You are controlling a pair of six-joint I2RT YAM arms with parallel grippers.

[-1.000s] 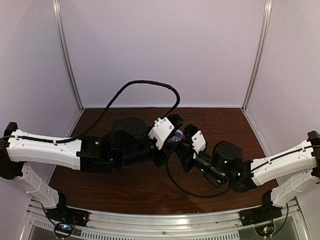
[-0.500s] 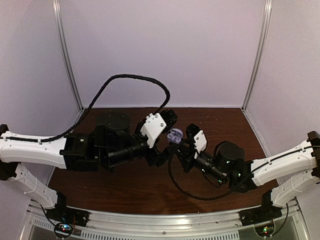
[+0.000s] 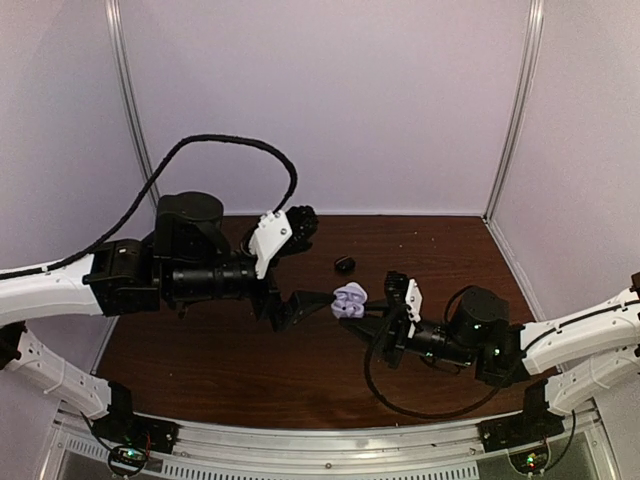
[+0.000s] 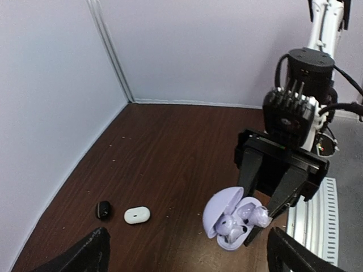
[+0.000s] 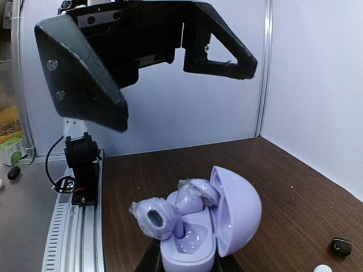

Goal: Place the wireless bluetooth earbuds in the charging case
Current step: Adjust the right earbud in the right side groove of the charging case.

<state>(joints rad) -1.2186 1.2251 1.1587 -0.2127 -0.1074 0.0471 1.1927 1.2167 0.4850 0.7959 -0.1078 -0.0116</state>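
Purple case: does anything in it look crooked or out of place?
Yes. One earbud perches tilted at the rim of the open case, above an empty hollow, not seated. The other earbud lies nearer the lid.

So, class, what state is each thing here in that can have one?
left gripper: open, empty.
right gripper: shut on charging case.
charging case: lid open.
lavender earbuds: both in the case, one sticking up.
black charging case: closed, loose on table.
white charging case: closed, loose on table.

A robotics lab test cell: pale panel walls (image 3: pixel 330 100), aluminium corner posts (image 3: pixel 135 110), dark wooden table (image 3: pixel 300 370).
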